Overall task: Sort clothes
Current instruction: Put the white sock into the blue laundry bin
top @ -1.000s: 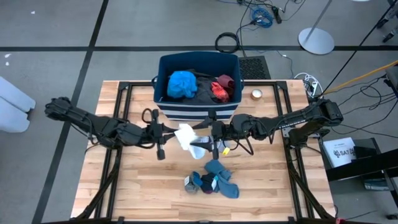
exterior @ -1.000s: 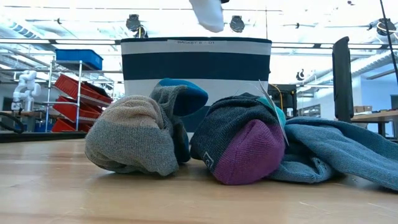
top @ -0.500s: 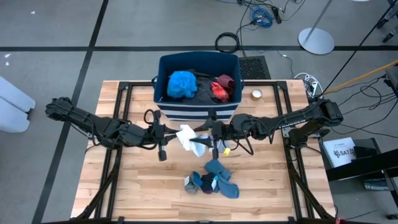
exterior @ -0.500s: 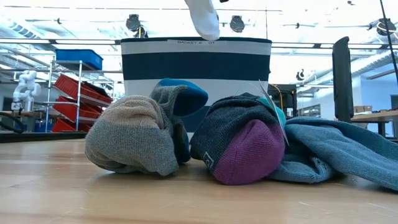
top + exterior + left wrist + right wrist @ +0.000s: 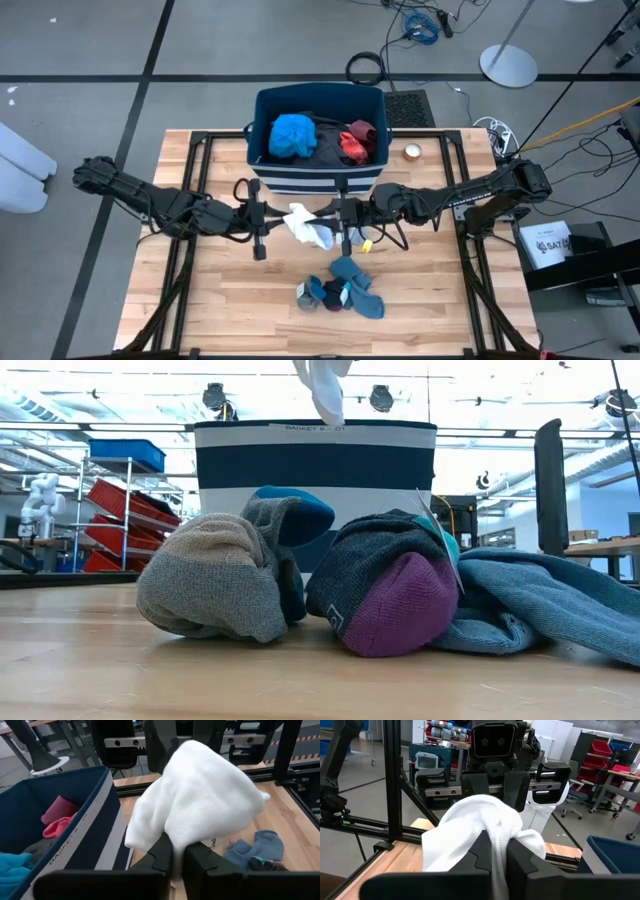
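Note:
A white garment (image 5: 305, 225) hangs bunched above the table's middle, between my two grippers. My left gripper (image 5: 283, 214) is shut on its left side and my right gripper (image 5: 330, 216) on its right side. Its lower end (image 5: 325, 390) shows at the top of the low view. The dark blue striped bin (image 5: 318, 175) stands at the far middle and holds a bright blue top (image 5: 293, 135), a dark grey one (image 5: 325, 145) and red and maroon ones (image 5: 355, 142). A heap of socks (image 5: 340, 290) lies on the table near the front. My left gripper pinches a bunched fold of the white garment (image 5: 176, 834) between its two fingers, coming in level from the table's left. The cloth billows out beyond the fingertips, clear of the table. My right gripper pinches another bunched fold (image 5: 501, 826) between its two fingers, level from the table's right. The cloth droops slack on both sides of the fingers, clear of the table.
Black frame rails (image 5: 200, 200) run along the table's sides and across its far edge. A small round roll (image 5: 412, 152) lies right of the bin. The low view shows a grey sock (image 5: 220, 575), a purple-toed one (image 5: 395, 600) and a blue one (image 5: 540, 605).
My right gripper has shut on the white garment's right side. The cloth has drawn up into a tighter bunch between the two grippers, and its hanging end has sunk a little.

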{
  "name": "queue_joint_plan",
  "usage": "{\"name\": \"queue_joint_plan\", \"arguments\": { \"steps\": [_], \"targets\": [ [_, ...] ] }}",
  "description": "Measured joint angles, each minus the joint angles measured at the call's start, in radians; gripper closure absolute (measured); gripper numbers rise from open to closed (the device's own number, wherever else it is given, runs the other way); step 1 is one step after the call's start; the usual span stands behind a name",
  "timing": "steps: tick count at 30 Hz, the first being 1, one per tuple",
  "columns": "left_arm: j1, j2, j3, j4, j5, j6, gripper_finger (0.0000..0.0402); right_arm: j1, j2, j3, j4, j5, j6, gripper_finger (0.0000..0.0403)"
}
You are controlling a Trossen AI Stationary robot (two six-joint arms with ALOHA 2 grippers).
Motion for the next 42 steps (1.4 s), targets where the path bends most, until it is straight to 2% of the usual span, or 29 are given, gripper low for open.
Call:
{"name": "queue_joint_plan", "arguments": {
  "steps": [9, 13, 26, 34, 42],
  "targets": [
    [0.000, 0.000, 0.000, -0.027, -0.001, 0.022, 0.0247, 0.000, 0.000, 0.000, 0.000, 0.001, -0.001, 0.0395],
    [0.000, 0.000, 0.000, -0.027, -0.001, 0.018, 0.0211, 0.000, 0.000, 0.000, 0.001, 0.002, -0.001, 0.0395],
    [0.000, -0.076, 0.000, -0.226, -0.038, -0.012, 0.0203, 0.000, 0.000, 0.000, 0.003, 0.012, -0.009, 0.0395],
    [0.002, -0.094, -0.001, -0.266, -0.086, -0.038, 0.0203, -0.025, 0.000, 0.000, 0.126, 0.169, -0.077, 0.0395],
    [0.002, -0.094, -0.001, -0.267, -0.087, -0.038, 0.0203, -0.125, 0.000, 0.000, 0.231, 0.316, -0.129, 0.0395]
  ]
}}
